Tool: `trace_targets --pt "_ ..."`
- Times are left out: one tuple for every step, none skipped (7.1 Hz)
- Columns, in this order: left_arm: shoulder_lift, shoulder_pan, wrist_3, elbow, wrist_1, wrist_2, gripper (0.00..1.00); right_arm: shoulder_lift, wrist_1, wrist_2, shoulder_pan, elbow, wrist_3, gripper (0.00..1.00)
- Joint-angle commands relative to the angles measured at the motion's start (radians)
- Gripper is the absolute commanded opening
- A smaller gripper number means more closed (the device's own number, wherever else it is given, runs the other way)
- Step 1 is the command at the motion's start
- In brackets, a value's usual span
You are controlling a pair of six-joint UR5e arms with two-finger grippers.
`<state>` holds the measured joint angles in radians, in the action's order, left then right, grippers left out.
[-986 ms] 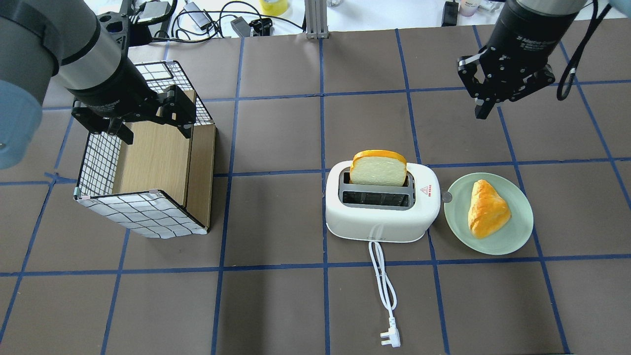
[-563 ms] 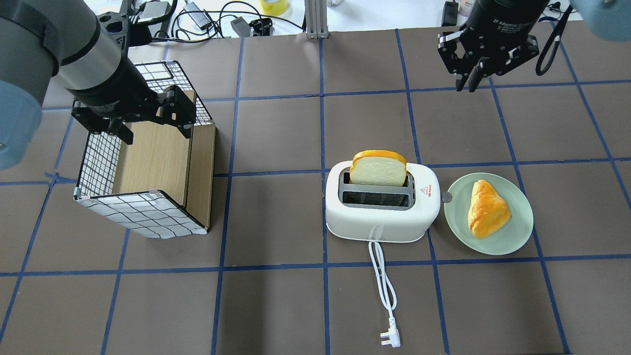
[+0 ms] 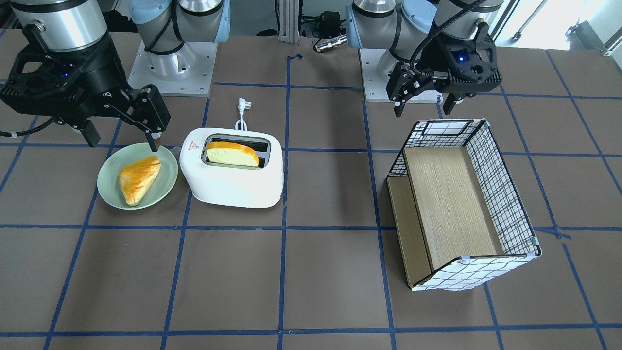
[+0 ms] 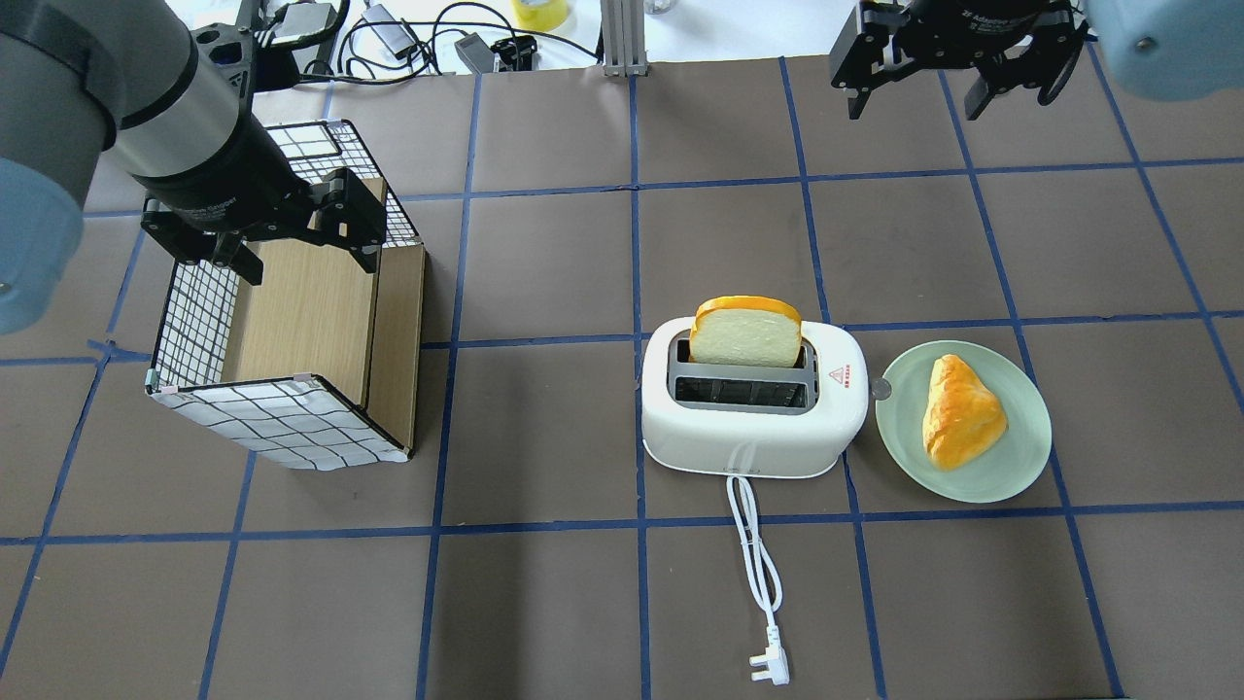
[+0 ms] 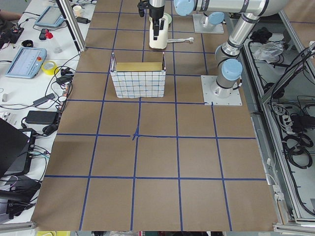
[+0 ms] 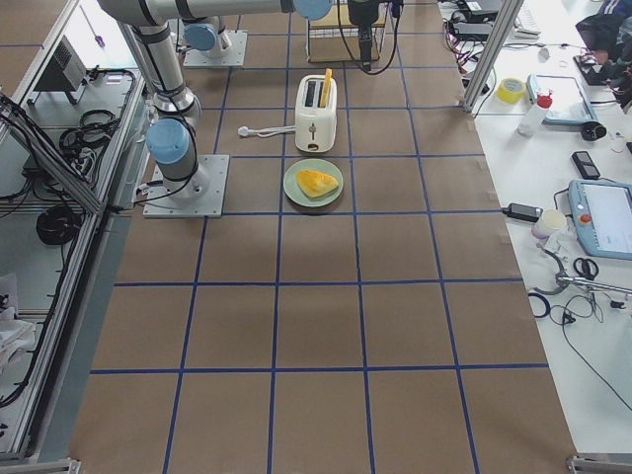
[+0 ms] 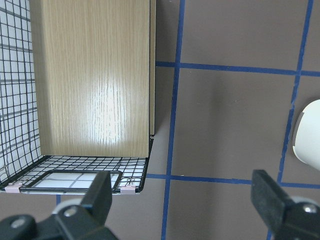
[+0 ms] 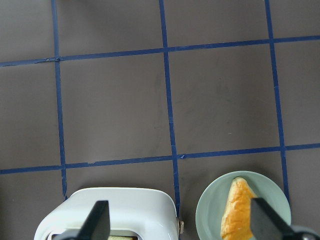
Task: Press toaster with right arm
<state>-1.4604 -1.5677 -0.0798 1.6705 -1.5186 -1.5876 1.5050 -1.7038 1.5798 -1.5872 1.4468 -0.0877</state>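
Observation:
The white toaster (image 4: 753,428) stands mid-table with a bread slice (image 4: 746,335) upright in its far slot; it also shows in the front view (image 3: 233,187). A small grey lever knob (image 4: 881,389) sticks out of its right end. My right gripper (image 4: 915,97) is open and empty, high above the table and apart from the toaster. In the front view, the right gripper (image 3: 121,138) hangs over the back of the plate. The right wrist view shows the toaster (image 8: 120,210) at the bottom edge between the open fingers (image 8: 100,220). My left gripper (image 4: 306,261) is open over the basket.
A green plate (image 4: 1011,467) with a pastry (image 4: 960,408) lies just right of the toaster, near the lever. The white cord and plug (image 4: 768,666) trail toward the robot. A wire-grid basket (image 4: 292,418) with wooden boards stands at the left.
My right gripper has moved up and to the left in the overhead view and has turned; its fingers now show wide apart. The left arm, toaster and plate have not moved.

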Motion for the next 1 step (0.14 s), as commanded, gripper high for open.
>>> trace_targets --pt "0.0 0.0 0.0 0.0 0.0 0.0 1.0 0.003 -0.002 0.002 0.001 0.004 0.002 1.0"
